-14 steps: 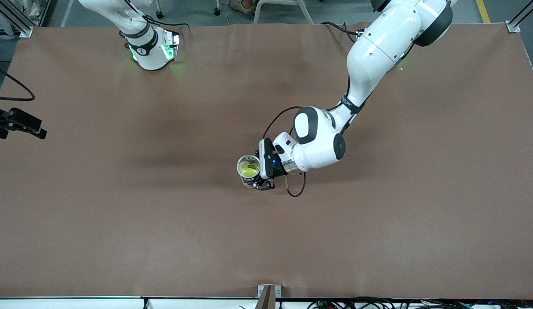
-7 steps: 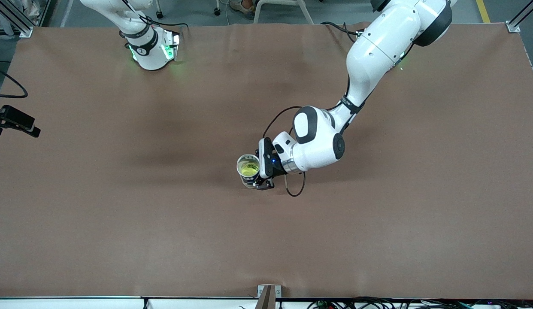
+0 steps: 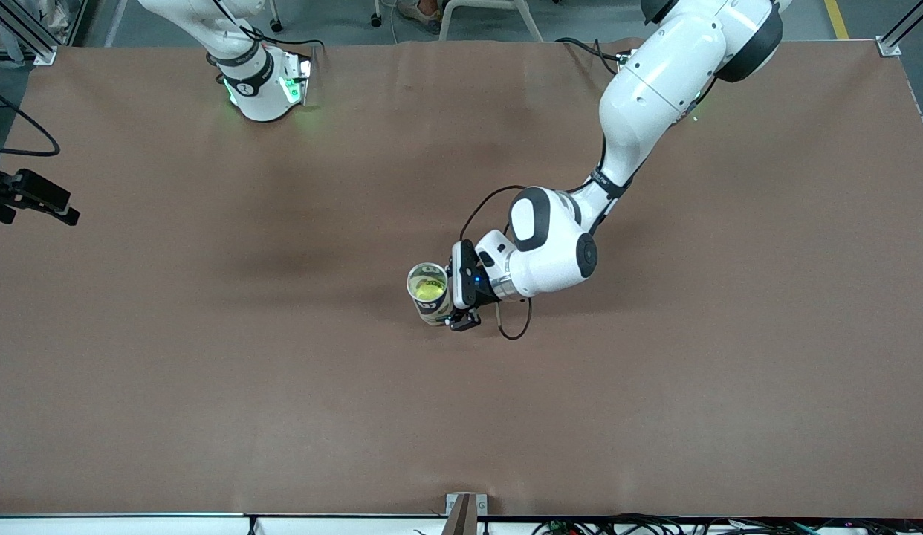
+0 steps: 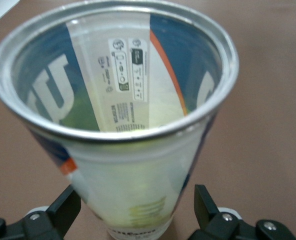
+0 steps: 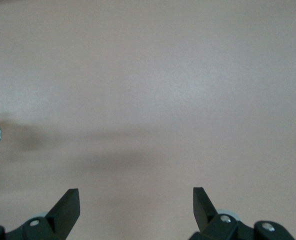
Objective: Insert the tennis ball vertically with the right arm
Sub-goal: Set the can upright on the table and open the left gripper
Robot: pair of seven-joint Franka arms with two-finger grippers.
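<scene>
Front view — tennis ball (image 3: 429,292) inside can (image 3: 432,297)

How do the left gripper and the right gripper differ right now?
The left gripper sits at mid-table with the tennis ball can between its fingers; the right gripper has nothing between its fingers, only bare table. The left arm reaches out over the table, while the right gripper waits high over the table near its edge at the right arm's end. Both grippers are open.
</scene>
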